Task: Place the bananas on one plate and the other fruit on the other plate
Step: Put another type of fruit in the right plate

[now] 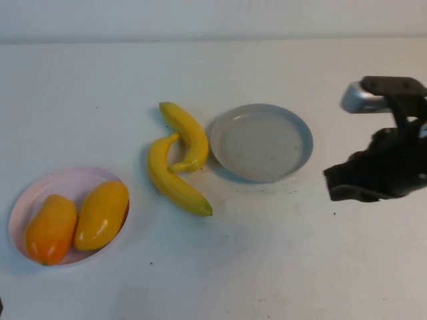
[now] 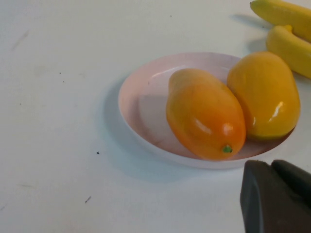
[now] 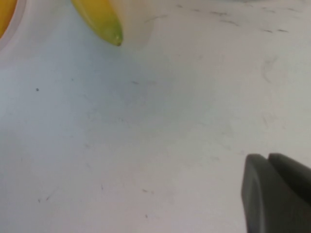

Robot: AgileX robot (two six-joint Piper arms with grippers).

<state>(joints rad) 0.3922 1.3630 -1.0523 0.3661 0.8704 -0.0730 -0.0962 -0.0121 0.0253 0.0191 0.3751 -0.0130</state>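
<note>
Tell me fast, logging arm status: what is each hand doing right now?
Left hand: closed, holding nothing, beside the round pale pink plate.
Right hand: closed, holding nothing, over bare white table.

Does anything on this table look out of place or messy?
Only the two bananas: they lie crossed on the bare table beside the empty grey plate. Both mangoes sit neatly on the pink plate. Nothing is spilled or damaged.

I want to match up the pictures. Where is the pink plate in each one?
High view: the pink plate sits near the left front, holding two mangoes.
Left wrist view: it fills the middle, mangoes on it.
Right wrist view: only a sliver of its rim shows at one corner.
Shared landmark: the bananas beside the plate.
</note>
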